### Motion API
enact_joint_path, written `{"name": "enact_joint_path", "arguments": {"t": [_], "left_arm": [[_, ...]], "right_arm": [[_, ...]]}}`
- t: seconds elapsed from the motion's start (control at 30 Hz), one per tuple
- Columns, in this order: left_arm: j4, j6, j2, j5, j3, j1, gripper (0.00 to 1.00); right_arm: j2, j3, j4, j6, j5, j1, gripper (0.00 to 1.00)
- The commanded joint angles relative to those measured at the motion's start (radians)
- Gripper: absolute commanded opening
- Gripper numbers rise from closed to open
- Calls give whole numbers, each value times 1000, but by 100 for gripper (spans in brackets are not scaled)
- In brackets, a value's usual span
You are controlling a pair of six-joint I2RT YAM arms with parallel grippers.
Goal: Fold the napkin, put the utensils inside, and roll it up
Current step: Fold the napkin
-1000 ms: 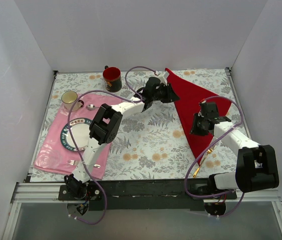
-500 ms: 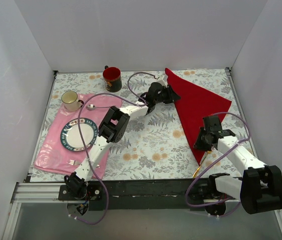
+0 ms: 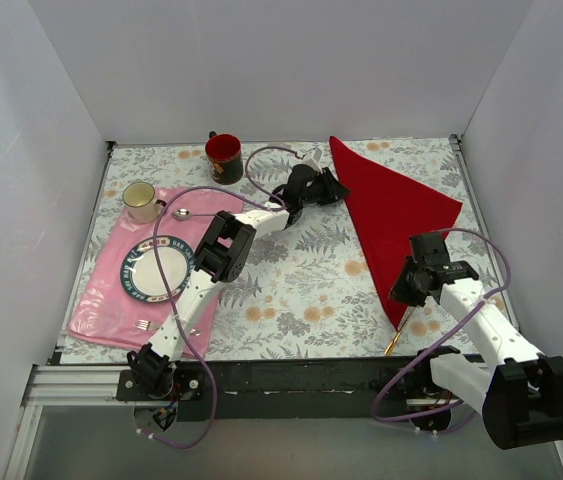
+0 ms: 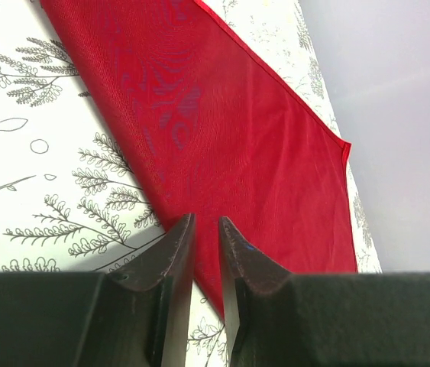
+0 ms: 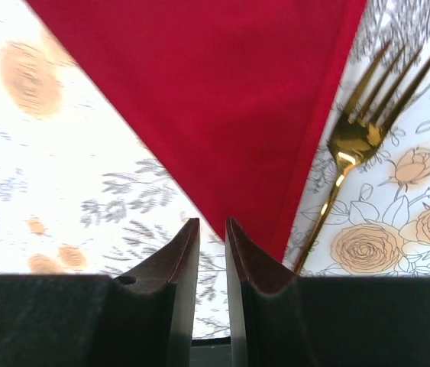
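The red napkin (image 3: pixel 393 210) lies flat on the right of the table, folded into a triangle with its tip toward the near edge. It also shows in the left wrist view (image 4: pixel 215 130) and the right wrist view (image 5: pixel 222 99). My left gripper (image 3: pixel 335 188) (image 4: pixel 205 219) hovers at the napkin's left edge, jaws nearly shut with a narrow gap and nothing between them. My right gripper (image 3: pixel 405 292) (image 5: pixel 212 222) is over the napkin's near tip, likewise nearly shut and empty. A gold fork (image 5: pixel 352 153) lies beside that tip, its handle (image 3: pixel 398 335) reaching toward the near edge.
A pink placemat (image 3: pixel 106 305) on the left carries a plate (image 3: pixel 156 268), a silver fork (image 3: pixel 144 324) and a silver spoon (image 3: pixel 183 213). A cream cup (image 3: pixel 141 198) and a red mug (image 3: pixel 225 157) stand at the back left. White walls enclose the table.
My right gripper has drawn back along the napkin from its middle to its near tip. My left gripper has shifted slightly at the napkin's left edge. The napkin still lies flat.
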Motion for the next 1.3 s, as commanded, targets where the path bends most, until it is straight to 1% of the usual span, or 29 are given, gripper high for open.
{"name": "enact_joint_path", "arguments": {"t": [0.0,0.07,0.1,0.23,0.3,0.43,0.53,0.6,0.63,0.67,0.7,0.77,0.8,0.87,0.9,0.97,1.0,1.03,1.07,1.1,1.13,1.17,1.2,1.23,1.27], "left_arm": [[-19,19,-68,17,39,0,19],[-28,30,-87,18,38,0,19],[-45,38,-96,20,41,0,20],[-114,58,-168,21,62,2,21],[-153,58,-202,24,62,2,23],[-215,64,-286,32,51,9,26],[-273,62,-346,67,50,23,29],[-337,64,-396,84,48,32,31],[-367,64,-414,114,41,43,33],[-382,74,-438,125,13,48,38],[-419,87,-485,133,-7,52,40],[-471,107,-536,101,-42,65,42],[-524,120,-562,93,-79,69,43],[-571,130,-639,74,-128,82,43],[-601,133,-671,70,-187,85,43],[-614,139,-765,69,-272,94,44],[-620,145,-798,61,-357,95,44],[-625,151,-831,49,-398,101,44],[-628,154,-902,38,-436,105,45],[-628,156,-932,32,-479,108,45],[-626,163,-966,35,-543,111,46],[-628,168,-1018,43,-579,112,46],[-629,170,-1045,55,-608,111,46],[-631,168,-1068,64,-671,111,47],[-631,165,-1090,75,-697,111,47]], "right_arm": [[5,85,-68,14,3,9,28],[4,50,-77,33,-7,12,28],[-10,7,-80,37,-11,10,28],[-58,-70,-92,76,-7,10,27],[-67,-74,-95,74,-11,10,27],[-56,-39,-134,77,42,12,27],[-38,-5,-117,36,58,12,26],[-3,57,-57,-24,59,15,25],[11,80,-33,-44,59,18,25],[30,137,-4,-71,55,18,25],[72,162,54,-126,50,21,25],[122,220,115,-183,56,29,27],[179,281,174,-241,53,32,28],[240,337,239,-291,55,35,35],[307,387,292,-320,50,35,37],[385,455,397,-363,50,36,43],[478,494,415,-367,45,36,44],[529,601,422,-372,50,36,44],[581,654,423,-371,44,36,44],[678,703,428,-368,35,36,45],[724,805,437,-364,15,35,45],[767,856,445,-357,-3,33,45],[847,912,437,-351,-7,35,46],[882,985,448,-352,-25,36,47],[915,1025,475,-354,-31,36,47]]}}
